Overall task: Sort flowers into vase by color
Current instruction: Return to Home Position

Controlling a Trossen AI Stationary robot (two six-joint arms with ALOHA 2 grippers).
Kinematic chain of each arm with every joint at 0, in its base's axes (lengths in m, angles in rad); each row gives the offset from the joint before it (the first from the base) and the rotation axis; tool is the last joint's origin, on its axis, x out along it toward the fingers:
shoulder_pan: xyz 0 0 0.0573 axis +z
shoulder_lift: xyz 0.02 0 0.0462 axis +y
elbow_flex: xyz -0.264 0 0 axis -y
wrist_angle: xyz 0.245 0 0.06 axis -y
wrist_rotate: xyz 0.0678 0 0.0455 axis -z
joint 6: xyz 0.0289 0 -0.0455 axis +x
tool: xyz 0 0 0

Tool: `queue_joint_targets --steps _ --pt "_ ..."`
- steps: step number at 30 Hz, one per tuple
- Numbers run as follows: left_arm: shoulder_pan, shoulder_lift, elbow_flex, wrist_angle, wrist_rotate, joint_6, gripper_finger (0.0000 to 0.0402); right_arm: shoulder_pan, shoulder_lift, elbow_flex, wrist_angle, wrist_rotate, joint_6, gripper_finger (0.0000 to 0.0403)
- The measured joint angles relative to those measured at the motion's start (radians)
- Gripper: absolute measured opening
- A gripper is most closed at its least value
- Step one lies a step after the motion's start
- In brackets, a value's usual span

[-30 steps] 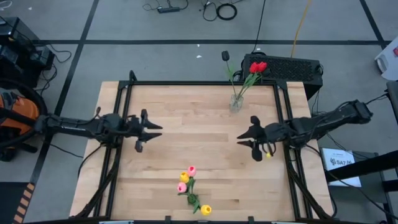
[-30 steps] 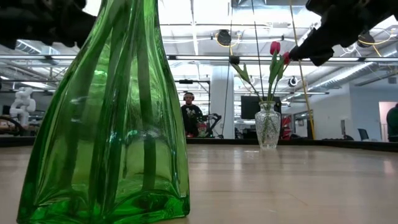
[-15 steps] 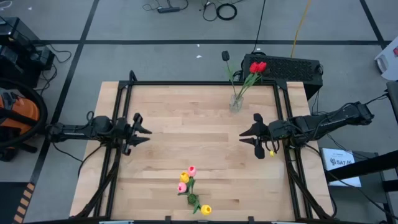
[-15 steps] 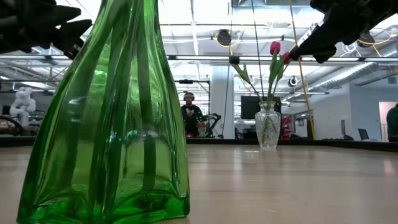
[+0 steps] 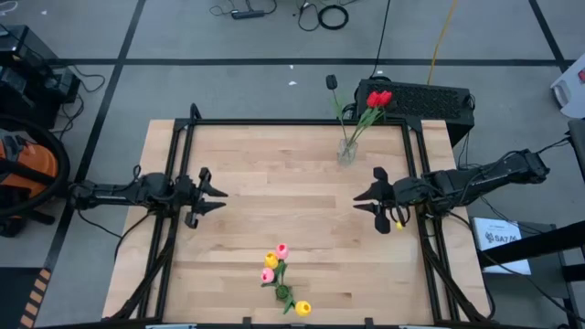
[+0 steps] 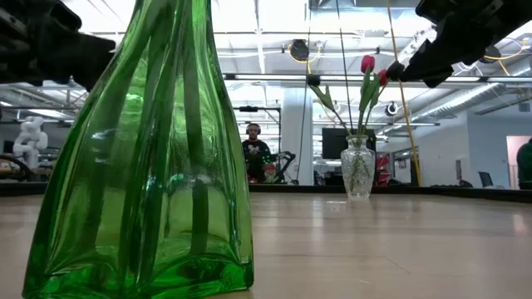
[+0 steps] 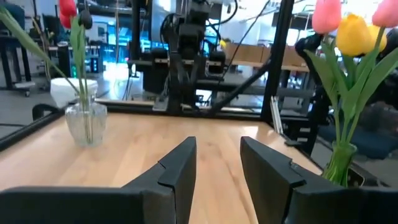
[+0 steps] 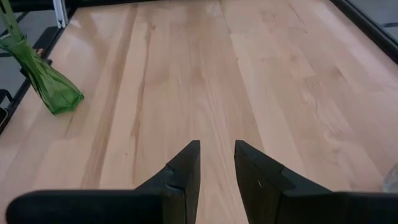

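Note:
A clear glass vase (image 5: 346, 151) stands at the table's far edge. It holds red tulips (image 5: 377, 98) and a black one (image 5: 331, 81). A green glass vase (image 5: 283, 292) stands near the front edge and holds pink (image 5: 281, 249) and yellow (image 5: 303, 308) tulips. In the low view the green vase (image 6: 150, 166) fills the foreground. My left gripper (image 5: 216, 195) is open and empty over the table's left part. My right gripper (image 5: 366, 203) is open and empty over the right part, nearer than the clear vase. The left wrist view shows both vases, clear (image 7: 84, 121) and green (image 7: 339, 165).
A black frame rail (image 5: 292, 122) runs around the tabletop. A black box (image 5: 420, 96) sits just beyond the far right corner, behind the clear vase. Bare wood (image 5: 283, 196) lies between the two grippers.
My left gripper has drawn back toward the table's left edge, still open and empty. My right gripper has shifted slightly toward the right edge. The vases and flowers have stayed where they were.

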Motion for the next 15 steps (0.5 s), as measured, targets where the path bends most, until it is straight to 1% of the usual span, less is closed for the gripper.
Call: queue_joint_targets --steps 4,11,13,15 --pt "0.000 0.001 0.000 -0.028 0.000 0.000 0.0132 0.000 0.000 0.000 -0.016 -0.002 -0.013 0.0091" --pt "0.000 0.000 -0.001 -0.021 -0.001 0.001 0.0132 -0.026 0.000 -0.001 -0.012 -0.005 -0.102 0.0091" --pt "0.000 0.000 -0.001 -0.021 -0.001 0.001 0.0132 -0.047 0.000 -0.010 -0.005 -0.023 -0.127 0.0091" --pt "0.000 0.000 -0.001 -0.020 -0.001 0.001 0.0132 -0.078 -0.001 -0.039 0.008 -0.065 -0.134 0.0091"
